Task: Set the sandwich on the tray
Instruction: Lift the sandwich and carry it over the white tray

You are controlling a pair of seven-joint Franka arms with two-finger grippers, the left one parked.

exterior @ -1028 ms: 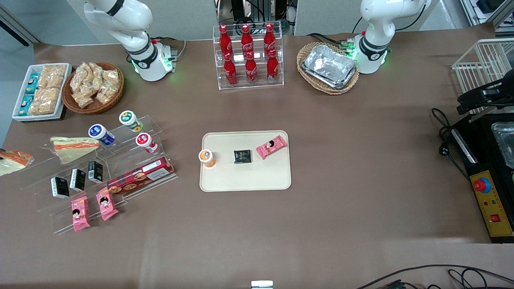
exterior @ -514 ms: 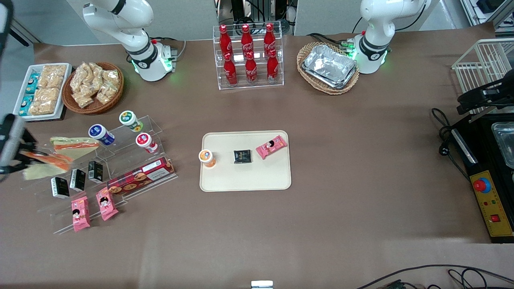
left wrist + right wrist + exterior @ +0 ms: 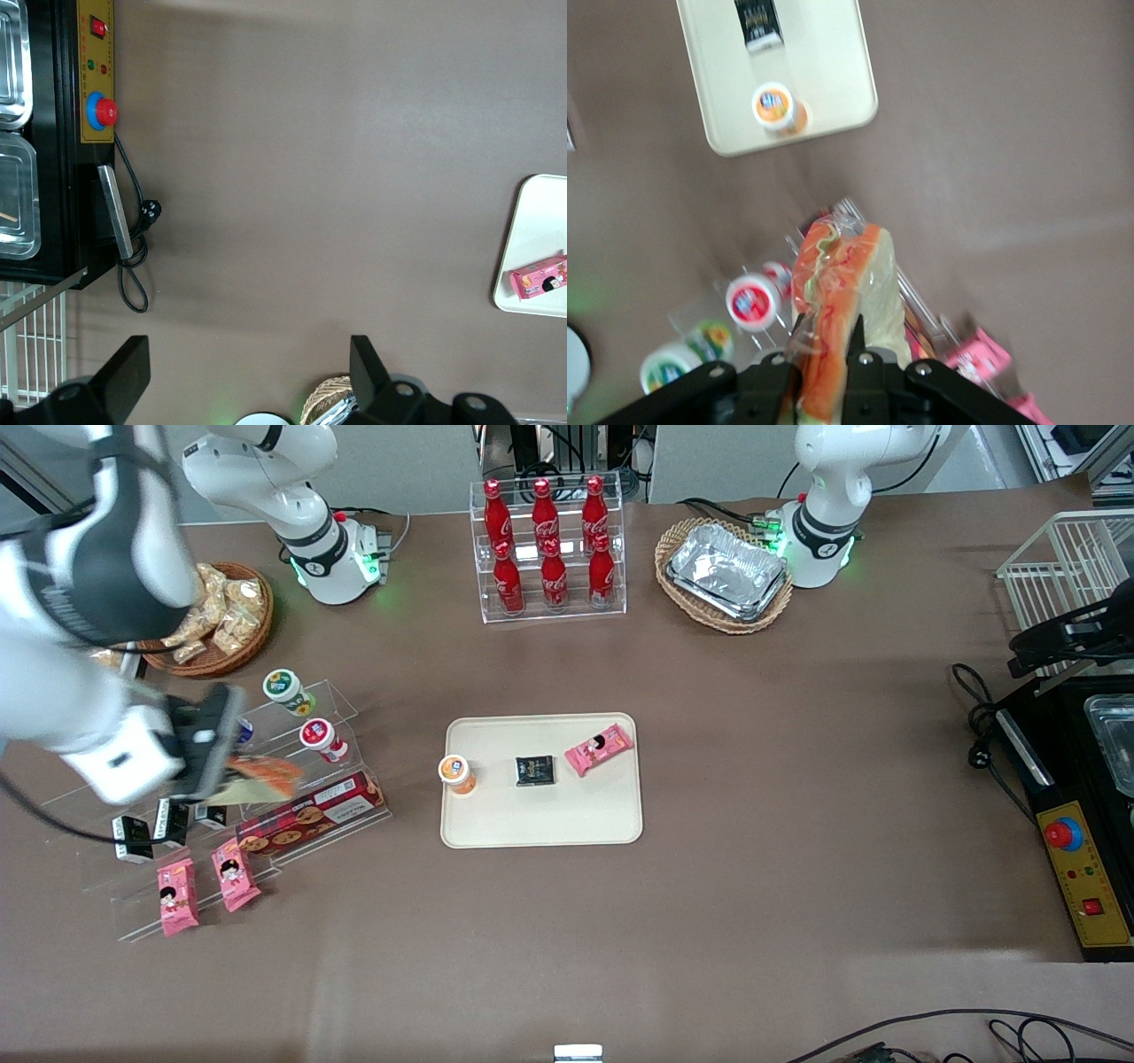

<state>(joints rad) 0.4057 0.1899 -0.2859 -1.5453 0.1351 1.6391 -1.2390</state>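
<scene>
Gripper (image 3: 232, 772) — clamping sandwich (image 3: 837, 310) — has moved nearer tray (image 3: 540, 828).

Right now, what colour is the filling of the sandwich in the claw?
Orange-red, clearest in the right wrist view: sandwich, claw.

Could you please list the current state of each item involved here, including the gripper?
gripper: shut on the sandwich, held above the clear display stand.
sandwich: wrapped, lifted, clamped between the fingers, not yet on the tray.
tray: flat on the table, part bare.
orange-lidded cup: upright on the tray.
black packet: lying flat on the tray.
pink snack pack: lying flat on the tray.
</scene>
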